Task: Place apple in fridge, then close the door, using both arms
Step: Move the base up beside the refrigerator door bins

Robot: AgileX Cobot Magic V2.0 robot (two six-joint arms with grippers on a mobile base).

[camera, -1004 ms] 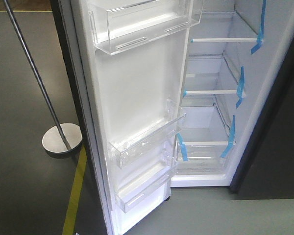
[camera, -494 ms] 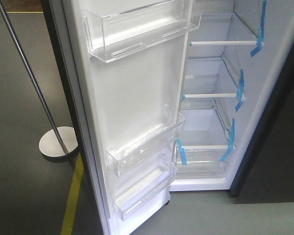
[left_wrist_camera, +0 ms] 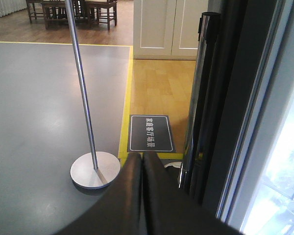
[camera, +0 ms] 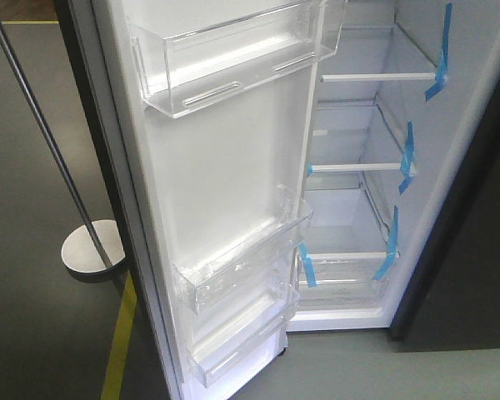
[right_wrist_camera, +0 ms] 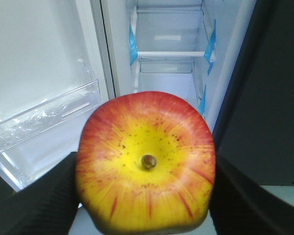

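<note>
The right gripper clasped the apple in front of the fridge, outside its blue-taped shelves. The fridge's door stood open, showing clear bins. The left gripper's fingers were pressed together.

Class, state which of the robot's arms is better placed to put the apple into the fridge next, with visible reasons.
Right. The right gripper is shut on the apple and faces into the open fridge. The left gripper is shut, empty, and aimed at the floor outside the door.
</note>
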